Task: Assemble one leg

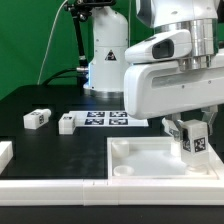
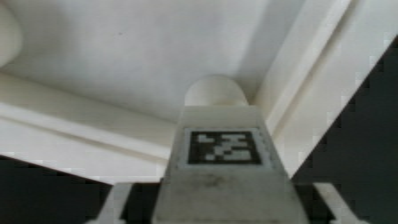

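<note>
Exterior view: the gripper [image 1: 192, 138] is seen clamped on the leg [image 1: 194, 146], which is held upright with its long axis vertical over the panel [image 1: 130, 172], near the corner on the exterior view's right. Two spare legs [image 1: 37, 118] [image 1: 67, 123] lie well apart from it, beside the marker board [image 1: 105, 119].

Wrist view: the leg [image 2: 222, 150] is gripped between the jaws and its lower end is at the panel's round corner socket, just beside the raised rim [image 2: 302, 60]. Room is tight toward the rim and open away from it. Contact cannot be told.
</note>
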